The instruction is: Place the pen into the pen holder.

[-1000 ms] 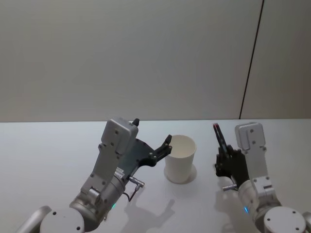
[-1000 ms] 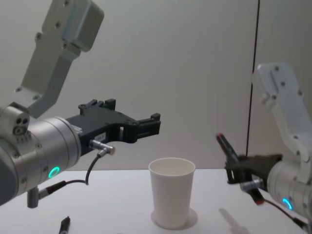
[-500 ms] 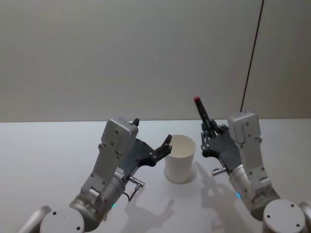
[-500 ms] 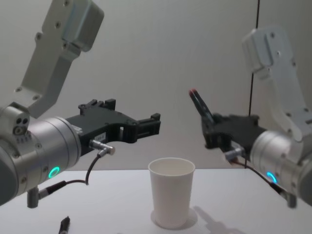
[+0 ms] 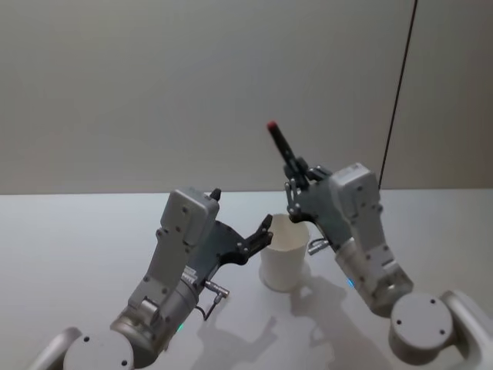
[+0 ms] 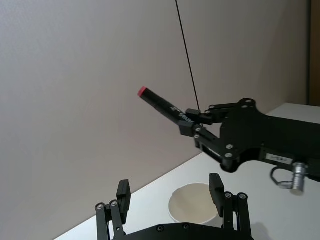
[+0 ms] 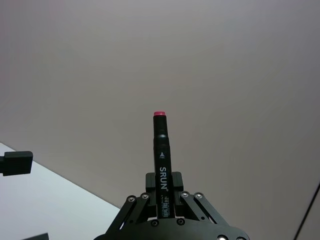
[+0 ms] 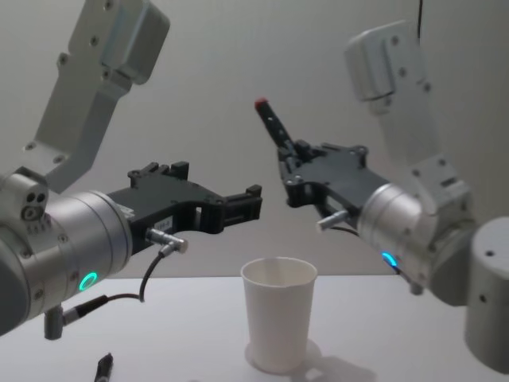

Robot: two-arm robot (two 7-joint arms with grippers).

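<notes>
Overhead, the pen (image 5: 282, 145) is pinched between the closed fingers of the right gripper (image 5: 296, 176) and is carried in the air above the pen holder (image 5: 283, 262), well clear of its rolled rim. The pen is black with a red end cap. It is held tilted, with the red end raised and leaning toward the robot's left, and its lower end is hidden inside the gripper. In the right wrist view white lettering can be read along the barrel of the pen (image 7: 162, 150), and the fingers (image 7: 146, 197) are seen pressed against it on both sides.

The pen holder (image 8: 278, 318) is stood upright on the white table (image 8: 191, 326), its mouth open upward, and nothing is seen inside it from the left wrist view.

The left gripper (image 5: 264, 231) is held in the air just to the left of the cup, higher than the rim in the chest view, with its fingers spread apart and nothing gripped between them.

A small dark slender object (image 8: 104, 368) is seen lying on the table near the chest view's lower left edge; what it is cannot be told.
</notes>
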